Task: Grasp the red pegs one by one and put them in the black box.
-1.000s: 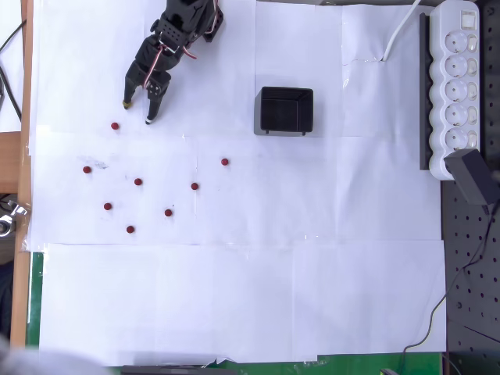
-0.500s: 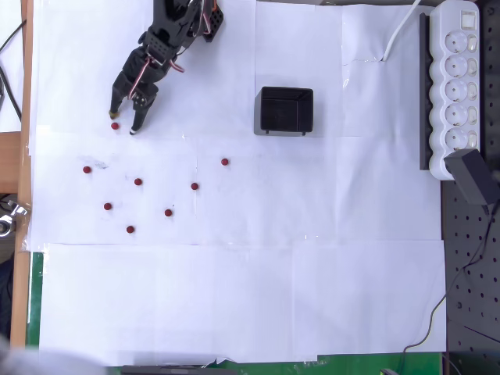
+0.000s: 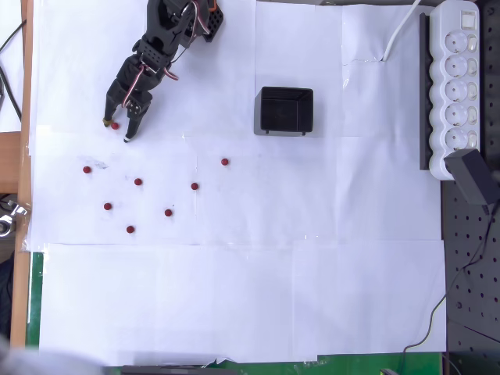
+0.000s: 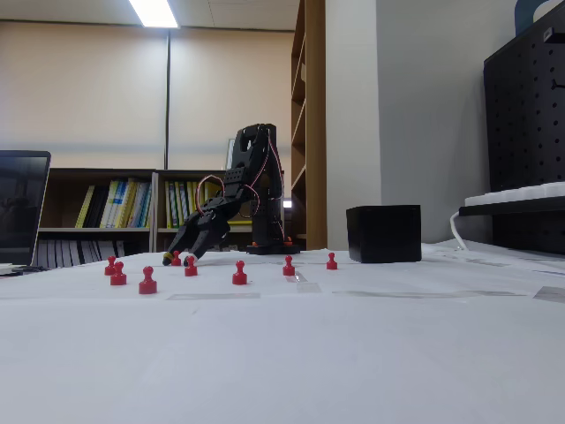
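Straddling one tiny dark red round-topped peg (image 3: 115, 125), the black two-finger gripper (image 3: 116, 130) has its fingers apart, well left of the small black open-topped plastic box (image 3: 286, 110) overhead.

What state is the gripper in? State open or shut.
Open. In the overhead view the gripper has its two fingers spread, one on each side of a red peg that stands on the white paper.

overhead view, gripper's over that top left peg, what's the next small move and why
Probably close the fingers on the red peg. In the overhead view the open gripper straddles it, tips low at the paper. The black box looks empty and seven more pegs lie loose, so this would be the first pick.
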